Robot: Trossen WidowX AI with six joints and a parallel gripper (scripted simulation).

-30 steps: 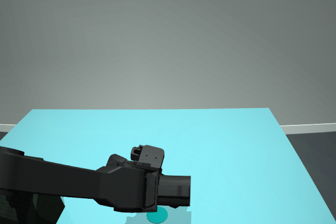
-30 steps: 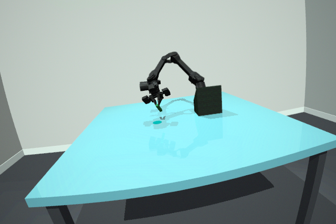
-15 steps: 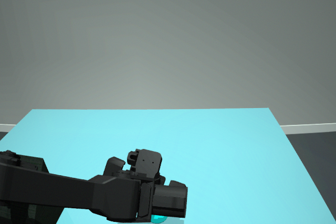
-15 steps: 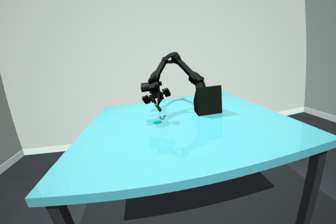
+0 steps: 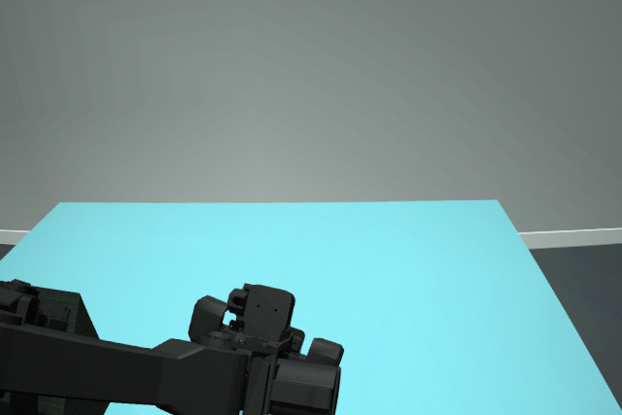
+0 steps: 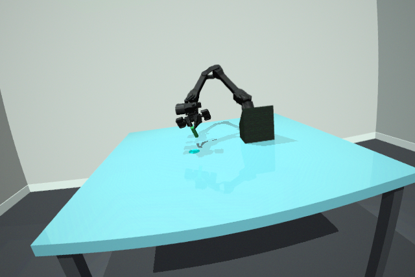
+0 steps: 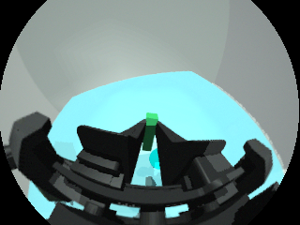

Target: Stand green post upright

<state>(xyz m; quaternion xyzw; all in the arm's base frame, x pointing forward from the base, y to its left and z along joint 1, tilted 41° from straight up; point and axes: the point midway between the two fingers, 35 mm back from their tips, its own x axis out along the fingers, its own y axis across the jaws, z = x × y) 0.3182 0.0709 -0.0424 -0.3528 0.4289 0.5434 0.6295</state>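
Note:
My gripper [image 6: 193,127] [image 7: 151,122] is shut on the green post [image 6: 194,132] [image 7: 148,137] near its upper end. The post hangs above the table, tilted, with its lower end toward the right in the exterior view. The cyan circle [image 6: 194,151] [image 7: 155,159] lies flat on the table below the post, with no contact between them. In the wrist view the circle shows between the fingers, partly hidden by the right finger. In the top view the arm and gripper body hide the fingertips, the post and the circle.
The arm reaches over the cyan table [image 5: 427,274] [image 6: 133,200] from a dark block [image 6: 258,124] at its base. The block stands to the right of the circle in the exterior view. Shadows of the arm and gripper lie around the circle. Grey walls stand beyond the table.

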